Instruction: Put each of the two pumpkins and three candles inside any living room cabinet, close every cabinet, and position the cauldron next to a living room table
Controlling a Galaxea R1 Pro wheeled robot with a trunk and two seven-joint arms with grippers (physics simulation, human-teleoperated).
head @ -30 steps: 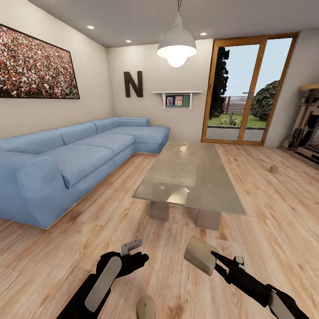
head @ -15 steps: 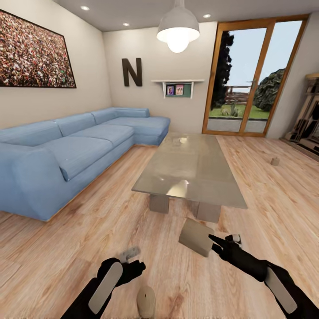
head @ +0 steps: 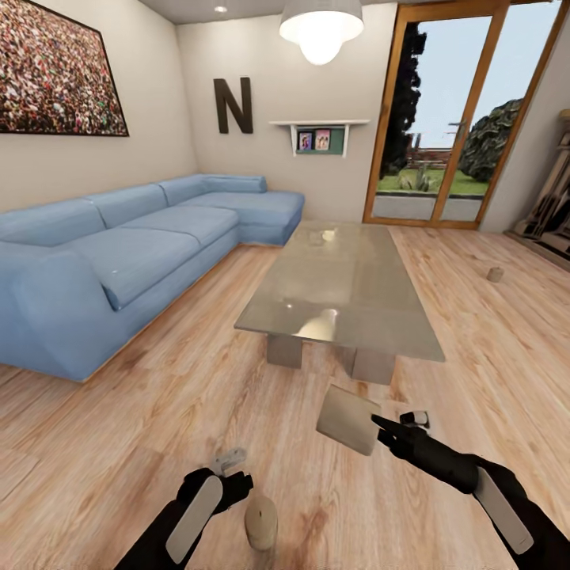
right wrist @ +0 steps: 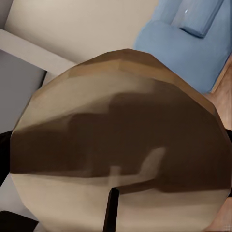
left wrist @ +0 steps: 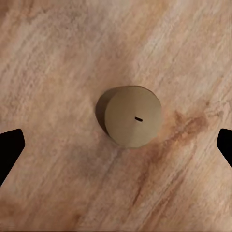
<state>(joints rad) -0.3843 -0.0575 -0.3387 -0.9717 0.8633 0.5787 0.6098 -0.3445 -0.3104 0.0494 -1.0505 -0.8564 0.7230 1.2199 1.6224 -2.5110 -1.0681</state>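
Candle [head: 347, 419] number one sits clamped in my right claw [head: 378, 427], held above the plank floor [head: 158, 412] just short of the glass table [head: 340, 293]. My left claw [head: 229, 467] hangs apart over a second candle [left wrist: 132, 116] standing on the floor. A third candle [head: 495, 274] stands far off to the right of the table. The blue sofa [head: 119, 261] lines the wall; its near end is cut off.

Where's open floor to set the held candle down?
Bare planks between the sofa and the coffee table, and right of the table up to the far candle. Crowded near the left tool: a floor candle stands there.
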